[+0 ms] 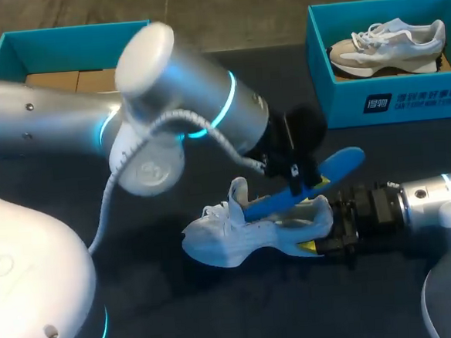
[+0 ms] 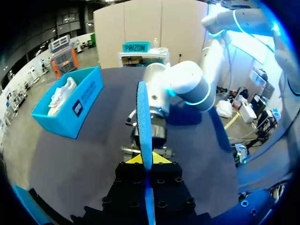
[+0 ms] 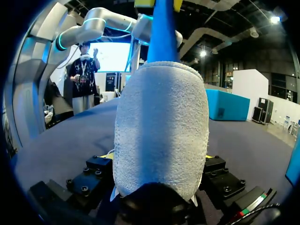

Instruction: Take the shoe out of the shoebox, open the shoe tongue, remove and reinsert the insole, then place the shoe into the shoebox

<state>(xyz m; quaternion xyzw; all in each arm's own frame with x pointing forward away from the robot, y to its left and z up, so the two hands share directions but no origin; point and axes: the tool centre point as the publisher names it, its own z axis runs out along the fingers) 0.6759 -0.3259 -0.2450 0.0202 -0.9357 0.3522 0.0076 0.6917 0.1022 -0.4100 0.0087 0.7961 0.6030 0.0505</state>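
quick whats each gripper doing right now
Left gripper: closed on the blue insole.
Right gripper: closed on the heel of the white sneaker.

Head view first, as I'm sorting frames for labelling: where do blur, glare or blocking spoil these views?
Head view: the left arm, near the lens, is blurred and hides part of the left shoebox; its cyan rings glare. Left wrist view: the insole is edge-on and sharp. Right wrist view: the shoe fills the middle, blocking most beyond it.
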